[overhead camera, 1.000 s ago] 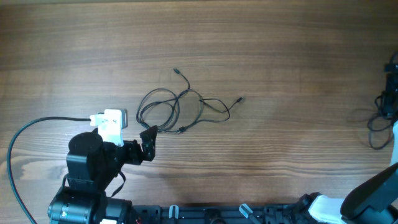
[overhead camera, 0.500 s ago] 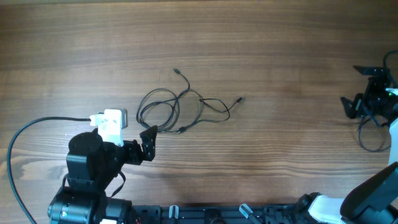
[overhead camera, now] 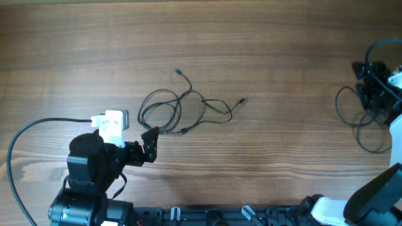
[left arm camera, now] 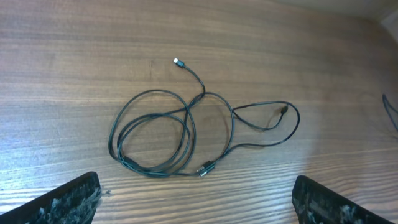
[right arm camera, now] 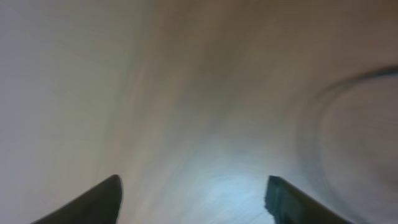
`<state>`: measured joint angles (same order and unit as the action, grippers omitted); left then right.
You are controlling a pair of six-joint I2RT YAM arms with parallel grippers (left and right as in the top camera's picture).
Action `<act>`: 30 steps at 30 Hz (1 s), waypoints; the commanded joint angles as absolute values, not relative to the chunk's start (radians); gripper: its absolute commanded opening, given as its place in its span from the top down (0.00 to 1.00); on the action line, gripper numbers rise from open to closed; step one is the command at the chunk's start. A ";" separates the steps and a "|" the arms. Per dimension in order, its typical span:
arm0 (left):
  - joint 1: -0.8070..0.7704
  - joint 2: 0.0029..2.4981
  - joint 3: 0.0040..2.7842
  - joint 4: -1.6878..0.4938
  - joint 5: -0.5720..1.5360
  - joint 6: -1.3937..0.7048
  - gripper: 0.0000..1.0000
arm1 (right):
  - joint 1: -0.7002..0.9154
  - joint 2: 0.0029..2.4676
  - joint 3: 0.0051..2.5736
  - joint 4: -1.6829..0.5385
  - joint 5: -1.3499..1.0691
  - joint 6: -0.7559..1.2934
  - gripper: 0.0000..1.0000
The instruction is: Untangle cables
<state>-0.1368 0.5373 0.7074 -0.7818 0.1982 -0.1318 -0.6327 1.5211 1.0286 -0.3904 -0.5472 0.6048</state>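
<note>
The cables are thin black cords lying in loose, overlapping loops on the wooden table, with small plug ends sticking out at the top and right. In the left wrist view the cables lie just ahead of my fingers, with one silvery tip at the top. My left gripper is open and empty just below and left of the loops; its fingers are wide apart. My right gripper is far away at the right edge. In the blurred right wrist view its fingers are apart with nothing between them.
Thicker black arm wires loop on the table under the right arm. Another thick wire curves out from the camera on the left wrist. The table's front rail runs along the bottom.
The right arm has swung in from the right edge and then up toward the far side, dragging its wire loops along. The left arm and the cables have not moved.
</note>
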 commanded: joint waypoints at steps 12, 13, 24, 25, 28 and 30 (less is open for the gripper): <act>-0.139 0.532 0.707 -0.780 0.189 -0.112 0.00 | -0.632 1.749 1.021 -0.529 0.220 0.553 0.26; -0.139 0.532 0.707 -0.780 0.189 -0.112 0.00 | -0.632 1.770 1.021 -0.528 0.220 0.553 0.26; -0.139 0.532 0.707 -0.780 0.188 -0.112 0.00 | -0.632 1.889 1.021 -0.459 0.226 0.551 0.96; -0.139 0.532 0.707 -0.780 0.188 -0.112 0.00 | -0.632 1.889 1.021 -0.447 0.233 0.551 0.96; -0.139 0.532 0.707 -0.780 0.188 -0.112 0.00 | -0.635 1.889 1.021 -0.396 0.249 0.550 0.96; -0.139 0.532 0.707 -0.780 0.189 -0.112 0.00 | -0.640 1.889 1.021 -0.350 0.271 0.549 0.96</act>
<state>-0.1368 0.5373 0.7074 -0.7818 0.1982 -0.1318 -0.6300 1.8519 1.0252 -0.3939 0.2153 0.5514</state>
